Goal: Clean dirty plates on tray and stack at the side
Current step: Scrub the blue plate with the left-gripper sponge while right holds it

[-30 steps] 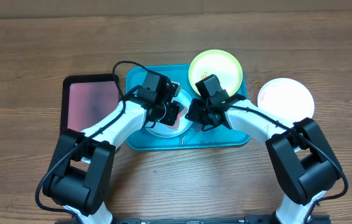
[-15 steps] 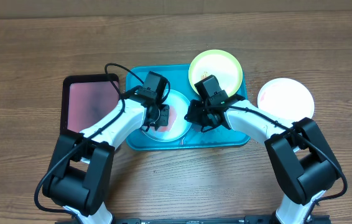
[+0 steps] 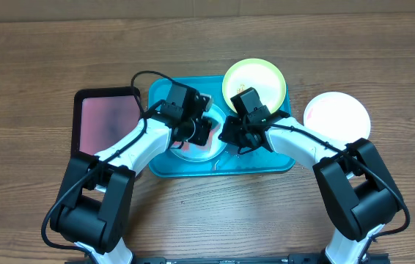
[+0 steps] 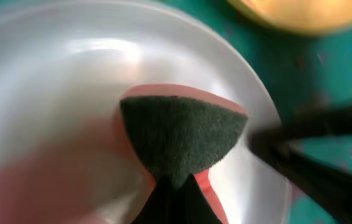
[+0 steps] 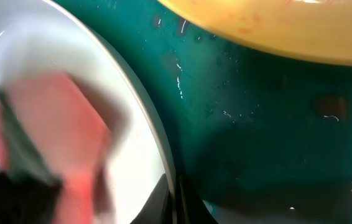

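A pale mint-blue plate (image 3: 193, 150) lies in the turquoise tray (image 3: 266, 158). My left gripper (image 3: 202, 132) is shut on a pink sponge with a dark green scrub face (image 4: 182, 134) and presses it on this plate (image 4: 58, 87). My right gripper (image 3: 226, 136) is shut on the plate's right rim (image 5: 163, 155), one finger on each side. The sponge shows blurred in the right wrist view (image 5: 51, 124). A yellow-green plate (image 3: 254, 81) rests on the tray's far right corner. A white plate (image 3: 337, 116) lies on the table to the right of the tray.
A black-rimmed tray with a pinkish inside (image 3: 108, 121) stands just left of the turquoise tray. The wet tray floor (image 5: 269, 130) shows in the right wrist view, with the yellow-green plate's edge (image 5: 275, 28) above it. Bare wooden table (image 3: 207, 44) surrounds the trays.
My left gripper swept the sponge left across the pale plate, then back right to where it was. The right gripper has kept its hold on the rim.
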Robot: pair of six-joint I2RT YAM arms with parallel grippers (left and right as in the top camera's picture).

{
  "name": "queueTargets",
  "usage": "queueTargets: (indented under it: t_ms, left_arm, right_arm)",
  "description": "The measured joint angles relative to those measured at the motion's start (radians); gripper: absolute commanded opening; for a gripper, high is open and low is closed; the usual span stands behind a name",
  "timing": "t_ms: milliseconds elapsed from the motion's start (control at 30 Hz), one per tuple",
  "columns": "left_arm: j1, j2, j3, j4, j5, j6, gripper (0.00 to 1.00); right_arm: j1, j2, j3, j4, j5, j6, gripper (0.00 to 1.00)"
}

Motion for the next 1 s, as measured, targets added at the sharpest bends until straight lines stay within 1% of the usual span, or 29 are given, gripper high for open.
queueTargets:
  t_ms: [100, 200, 267, 333, 433, 533, 633, 700, 767, 833, 867, 900, 967, 1000]
  left_arm:
    - [-0.003, 0.0, 0.0, 0.017, -0.105, -0.04, 0.04]
    - [-0.005, 0.0, 0.0, -0.024, -0.229, -0.098, 0.04]
    - [-0.005, 0.0, 0.002, -0.077, -0.306, -0.145, 0.04]
    - [-0.005, 0.0, 0.005, -0.117, -0.353, -0.179, 0.04]
    - [-0.009, 0.0, 0.014, -0.174, -0.378, -0.204, 0.04]
    - [-0.008, 0.0, 0.019, -0.2, -0.332, -0.175, 0.04]
    - [0.01, 0.0, 0.021, -0.211, -0.195, -0.079, 0.04]
    - [0.016, 0.0, 0.02, -0.212, -0.063, -0.003, 0.04]
    - [0.014, 0.0, 0.016, -0.206, 0.053, 0.05, 0.04]
    - [0.008, 0.0, 0.01, -0.187, 0.125, 0.081, 0.04]
    - [0.002, 0.0, 0.006, -0.167, 0.147, 0.088, 0.04]
    - [0.002, 0.0, 0.006, -0.139, 0.139, 0.072, 0.04]
    - [0.002, 0.0, 0.006, -0.115, 0.085, 0.039, 0.04]
    - [0.0, 0.0, 0.006, -0.093, 0.033, 0.016, 0.04]
  right_arm:
    - [0.0, 0.0, 0.0, 0.0, 0.0, 0.002, 0.04]
    - [0.0, 0.0, 0.0, 0.0, 0.003, 0.003, 0.04]
    - [0.001, 0.0, 0.0, 0.0, 0.002, 0.003, 0.04]
    - [0.003, 0.0, 0.0, 0.0, -0.005, 0.002, 0.04]
    - [0.005, 0.0, 0.0, -0.001, -0.012, 0.001, 0.04]
    - [0.006, 0.001, 0.0, -0.003, -0.013, -0.005, 0.04]
    - [0.006, 0.0, 0.0, -0.006, -0.011, -0.009, 0.04]
    - [0.006, 0.001, 0.0, -0.007, -0.011, -0.012, 0.04]
    - [0.006, 0.0, 0.0, -0.007, -0.012, -0.011, 0.04]
    - [0.006, 0.0, 0.0, -0.005, -0.011, -0.011, 0.04]
    - [0.006, 0.0, 0.0, -0.003, -0.01, -0.009, 0.04]
    - [0.005, 0.001, 0.0, -0.001, -0.006, -0.006, 0.04]
    - [0.004, 0.001, 0.0, 0.0, -0.004, -0.003, 0.04]
    - [0.004, 0.0, 0.0, 0.0, -0.004, -0.001, 0.04]
